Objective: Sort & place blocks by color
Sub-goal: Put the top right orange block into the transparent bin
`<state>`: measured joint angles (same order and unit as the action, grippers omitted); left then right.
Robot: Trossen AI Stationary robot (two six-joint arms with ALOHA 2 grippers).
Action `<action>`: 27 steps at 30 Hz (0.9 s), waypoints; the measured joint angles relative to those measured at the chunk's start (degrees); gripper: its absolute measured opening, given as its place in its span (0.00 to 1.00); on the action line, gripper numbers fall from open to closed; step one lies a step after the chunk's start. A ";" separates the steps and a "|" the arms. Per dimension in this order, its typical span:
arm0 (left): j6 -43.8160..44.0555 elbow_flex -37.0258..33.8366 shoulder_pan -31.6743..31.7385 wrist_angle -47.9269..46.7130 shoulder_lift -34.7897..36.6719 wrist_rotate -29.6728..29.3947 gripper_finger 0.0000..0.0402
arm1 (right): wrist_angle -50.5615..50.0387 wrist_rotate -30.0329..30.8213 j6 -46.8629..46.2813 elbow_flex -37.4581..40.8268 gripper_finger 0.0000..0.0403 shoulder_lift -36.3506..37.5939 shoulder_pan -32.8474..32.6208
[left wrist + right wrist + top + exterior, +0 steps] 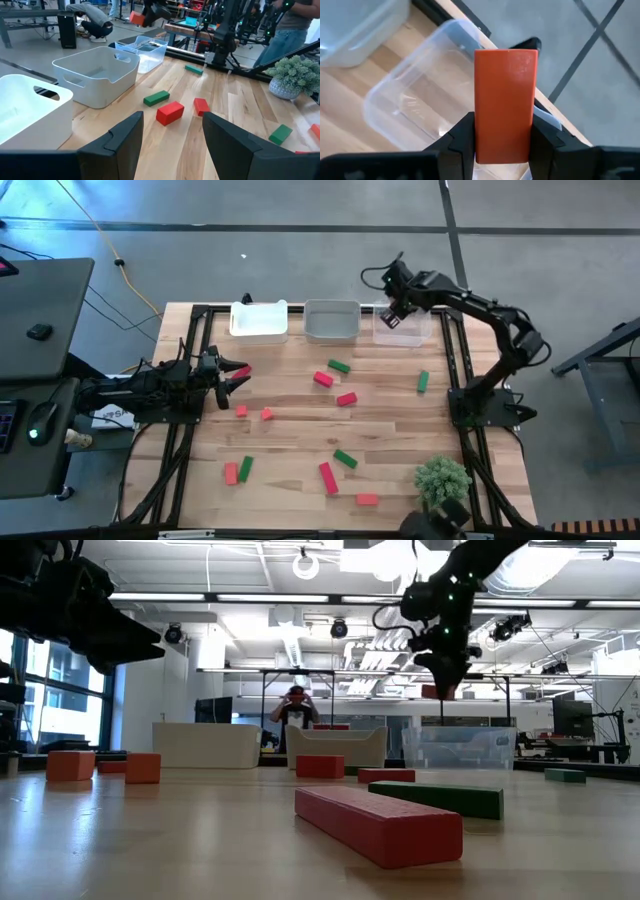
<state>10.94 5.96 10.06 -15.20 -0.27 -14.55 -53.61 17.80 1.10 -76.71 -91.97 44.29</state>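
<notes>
Our right gripper (502, 145), clamped on an orange-red block (506, 102) standing upright between its fingers, hangs over the clear bin (402, 326) at the table's far right, so we judge release comes straight down. Our left gripper (232, 375) waits at far left, fingers apart, empty.

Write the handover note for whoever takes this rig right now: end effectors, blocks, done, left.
Right end effector: shut on an orange-red block, held above the clear bin at the table's far right corner.
Left end effector: open, empty, raised at the left edge, facing the bins.
White bin and grey bin: no blocks visible inside from above.
Done: one block picked, not yet released.
Left: drop it, then sort the red and green blocks scattered on the table.
</notes>
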 joint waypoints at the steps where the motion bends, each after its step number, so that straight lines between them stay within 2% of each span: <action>1: 0.00 0.00 -0.01 0.00 0.00 -0.02 0.48 | -0.04 -0.39 -0.03 0.00 0.27 -0.28 0.86; 6: 0.00 0.00 -0.01 0.00 0.00 -0.16 0.48 | -0.10 -6.25 -0.19 0.00 0.27 -2.64 3.96; 15: 0.00 0.00 0.01 0.00 0.00 -1.53 0.48 | -0.70 -10.98 -0.18 0.02 0.27 -9.83 4.86; 20: 0.35 0.00 -0.01 0.00 0.00 -1.54 0.48 | -1.19 -12.54 0.68 0.07 0.27 -12.85 4.81; 27: 6.23 0.00 -0.02 0.01 0.00 -1.55 0.48 | -1.34 -12.36 0.88 0.07 0.27 -14.44 4.86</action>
<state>17.17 5.96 10.04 -15.20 -0.27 -16.10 -54.96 5.44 1.98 -76.64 -106.41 49.15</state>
